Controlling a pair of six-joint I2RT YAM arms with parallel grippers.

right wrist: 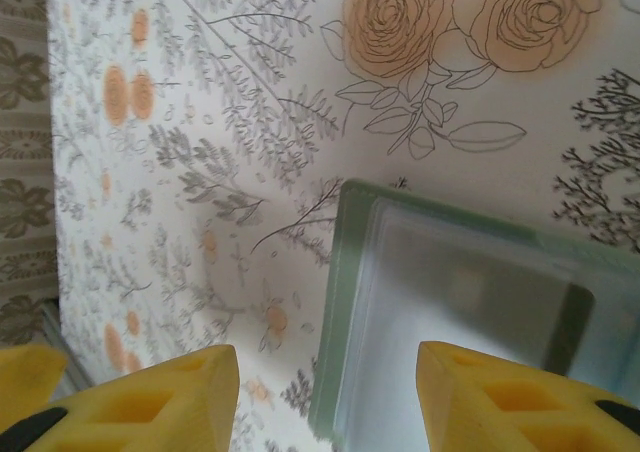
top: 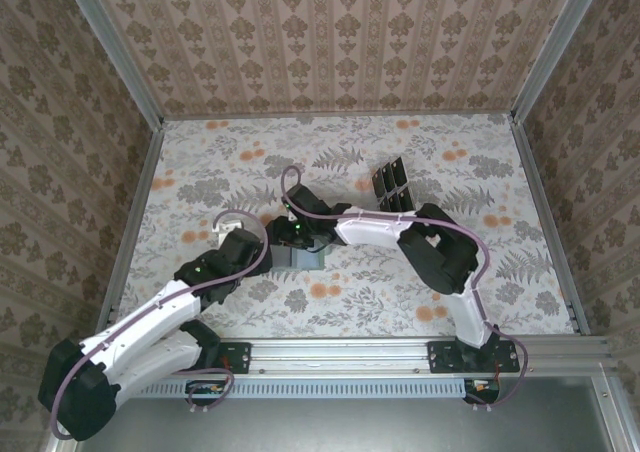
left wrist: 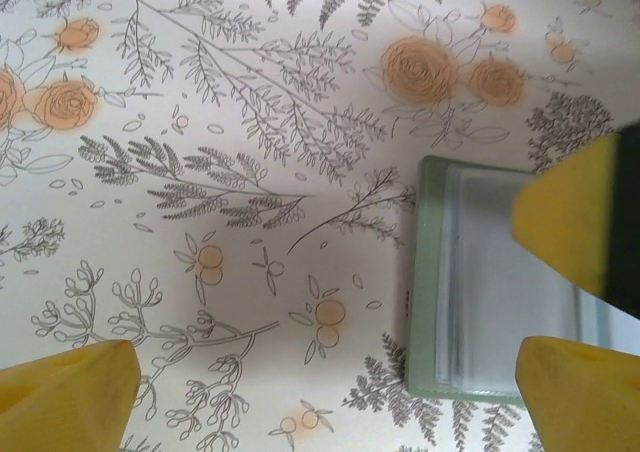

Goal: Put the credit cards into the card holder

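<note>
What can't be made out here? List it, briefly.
Top view: card holder partly hidden under the right arm.
Top view: credit cards too small to count.
Left wrist: card holder's right side cut by the frame edge and a yellow finger.
Right wrist: its pocket contents blurred.

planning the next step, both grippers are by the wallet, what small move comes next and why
Probably lift the right gripper away toward the credit cards: it hangs open and empty over the card holder, while the cards lie untouched farther back on the table. The open left gripper sits beside the holder and could steady it.
</note>
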